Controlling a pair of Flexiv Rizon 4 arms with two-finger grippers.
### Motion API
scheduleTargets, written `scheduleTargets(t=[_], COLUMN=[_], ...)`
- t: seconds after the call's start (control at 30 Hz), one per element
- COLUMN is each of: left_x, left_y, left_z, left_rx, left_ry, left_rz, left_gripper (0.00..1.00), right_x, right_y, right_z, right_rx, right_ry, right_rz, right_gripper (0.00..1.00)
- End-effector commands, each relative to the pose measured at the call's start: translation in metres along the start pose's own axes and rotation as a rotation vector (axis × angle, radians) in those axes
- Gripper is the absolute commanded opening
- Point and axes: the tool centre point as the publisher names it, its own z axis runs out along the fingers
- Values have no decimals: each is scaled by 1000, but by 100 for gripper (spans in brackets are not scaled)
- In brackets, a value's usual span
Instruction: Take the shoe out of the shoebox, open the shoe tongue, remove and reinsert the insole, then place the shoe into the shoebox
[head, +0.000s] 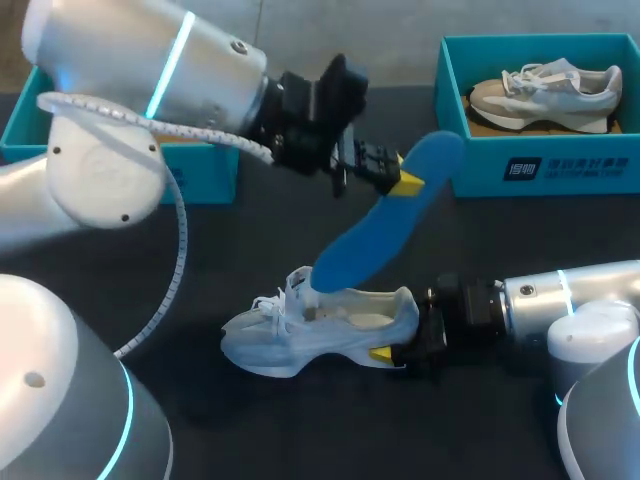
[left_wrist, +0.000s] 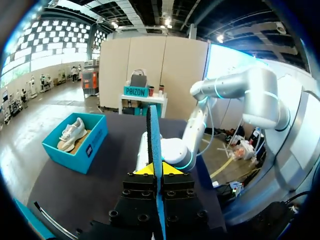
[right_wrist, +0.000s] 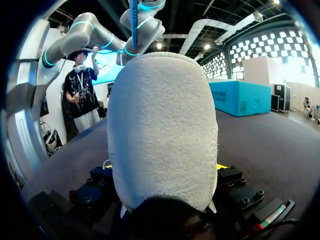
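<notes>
Left tool is clamped on the blue insole at its far end, toe tip over the white shoe mid-counter, right tool clamped on the heel, so I'd keep the insole angled along the opening and hold that heel steady.

Bright, even light from overhead; soft shadows on the table

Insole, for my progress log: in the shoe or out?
Fully out: the insole slants up, lower tip at the shoe, held in the left claw.
</notes>
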Motion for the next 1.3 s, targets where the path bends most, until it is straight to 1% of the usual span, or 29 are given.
scheduleTargets(t=[0.03, 0.6, 0.8, 1.03, 1.17, 1.3], left_x=[7, 7, 10, 15, 20, 23], left_y=[-5, -5, -5, -14, -22, -31], left_z=[-27, -27, -28, -27, -31, -37], left_rx=[11, 11, 27, 92, 136, 158], left_ry=[-24, -24, -21, 22, 40, 39], left_rz=[-1, -1, -23, -42, -38, -23], left_gripper=[0, 0, 0, 0, 0, 0], right_x=[1, 1, 1, 1, 1, 1], right_y=[1, 1, 1, 1, 1, 1], right_z=[1, 1, 1, 1, 1, 1], right_rx=[6, 6, 6, 6, 6, 6], right_ry=[-1, -1, -1, -1, -1, -1], right_rz=[1, 1, 1, 1, 1, 1], right_gripper=[0, 0, 0, 0, 0, 0])
